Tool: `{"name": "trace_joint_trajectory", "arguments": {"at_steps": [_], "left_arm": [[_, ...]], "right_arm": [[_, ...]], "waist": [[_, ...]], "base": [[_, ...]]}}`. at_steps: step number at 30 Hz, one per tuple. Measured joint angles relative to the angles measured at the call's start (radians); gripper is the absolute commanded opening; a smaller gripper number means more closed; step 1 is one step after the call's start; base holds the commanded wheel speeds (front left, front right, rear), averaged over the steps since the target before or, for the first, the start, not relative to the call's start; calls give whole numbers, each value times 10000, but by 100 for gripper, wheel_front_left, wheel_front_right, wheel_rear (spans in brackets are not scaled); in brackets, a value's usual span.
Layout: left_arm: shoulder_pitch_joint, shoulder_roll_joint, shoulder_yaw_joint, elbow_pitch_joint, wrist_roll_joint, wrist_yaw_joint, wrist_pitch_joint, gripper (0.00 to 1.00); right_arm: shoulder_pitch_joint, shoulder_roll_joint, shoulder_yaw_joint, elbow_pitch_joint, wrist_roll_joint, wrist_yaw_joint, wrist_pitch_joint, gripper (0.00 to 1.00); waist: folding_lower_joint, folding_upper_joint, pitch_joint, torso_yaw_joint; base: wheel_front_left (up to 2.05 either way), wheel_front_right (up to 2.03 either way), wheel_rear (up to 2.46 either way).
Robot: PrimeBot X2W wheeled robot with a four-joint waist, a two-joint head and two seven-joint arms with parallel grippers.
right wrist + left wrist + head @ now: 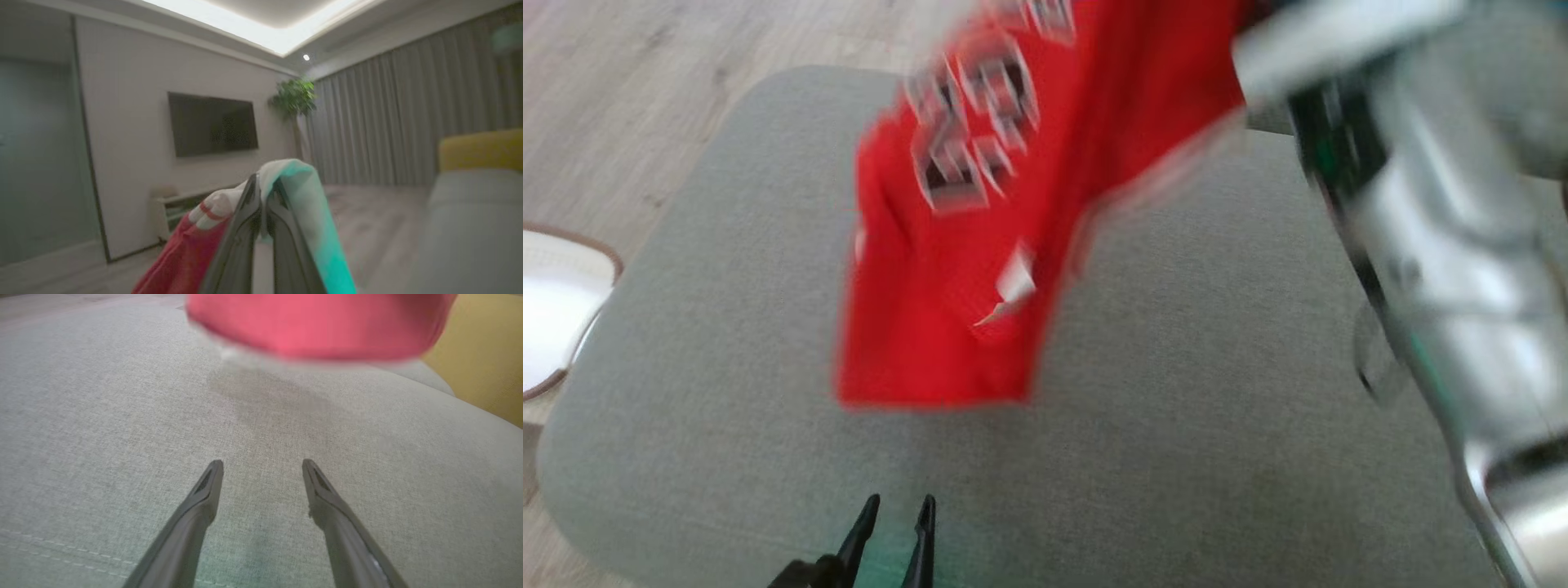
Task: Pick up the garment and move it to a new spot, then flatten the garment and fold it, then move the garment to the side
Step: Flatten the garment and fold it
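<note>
The garment (947, 269) was held hanging lengthwise over the cushion (1217, 367), pinched in the right end effector (263, 185). The left end effector (900, 506), spread wide by the near edge, was pointed at its loose end.

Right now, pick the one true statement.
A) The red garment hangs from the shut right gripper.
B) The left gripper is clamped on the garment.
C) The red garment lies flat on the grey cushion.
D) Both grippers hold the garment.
A: the right gripper is shut on the pale trim of the red garment, which hangs above the grey cushion, while the left gripper stands open and empty.
</note>
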Motion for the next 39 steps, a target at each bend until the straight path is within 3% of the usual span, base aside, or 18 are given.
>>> {"name": "trace_joint_trajectory", "arguments": {"at_steps": [5, 9, 10, 11, 12, 16, 20, 23, 27, 31, 39], "left_arm": [[-2, 0, 29, -4, -31, 0, 0, 100], [-52, 0, -50, -56, -29, 0, 0, 100], [-101, 0, -96, -90, -19, 0, 0, 100], [-174, -2, -136, -115, -10, 0, 0, 100], [-265, -2, -150, -169, -13, 0, 0, 100], [-602, -8, -311, -293, -17, 0, 0, 100], [-1058, -13, -690, -334, -259, 0, 0, 100], [-1621, -15, -1189, -104, -713, 0, 0, 100], [-2734, -21, -2176, 786, -1321, 0, 0, 100], [-3363, -59, -2529, 1486, -2056, 0, 0, 100], [-3675, -61, -2441, 2602, -2387, 0, -31, 100]], "right_arm": [[3117, -1404, -265, 2646, -612, 0, 621, 0], [4955, -1829, -736, 3785, -865, 0, 493, 0], [5132, -1812, -849, 3854, -853, 0, 418, 23], [5223, -1787, -874, 3835, -865, 0, 349, 93], [5260, -1756, -918, 3797, -880, 0, 259, 100], [5303, -1714, -1292, 3243, -1371, 0, 82, 100], [5931, -1672, -2721, 1684, -2587, 0, 56, 100], [6791, -1195, -3532, 786, -3338, 0, 56, 100], [7790, -272, -3845, 167, -4044, 0, 56, 100], [7729, -132, -4033, -176, -4314, 0, 56, 100], [7736, 2, -4165, -301, -4397, 0, 56, 100]], "waist": [[1, 0, 53, -383], [0, 0, 148, -716], [0, 0, 174, -802], [0, 0, 199, -889], [0, 0, 222, -981], [0, 0, 284, -1334], [0, 0, 393, -1626], [0, 0, 516, -1839], [0, 0, 811, -2182], [1, 0, 1059, -2454], [0, 0, 1235, -2743]], "base": [[0, 0, 0], [0, 0, 0], [0, 0, 0], [0, 0, 0], [0, 0, 0], [0, 0, 0], [0, 0, 0], [0, 0, 0], [0, 0, 0], [0, 0, 0], [0, 0, 0]]}}
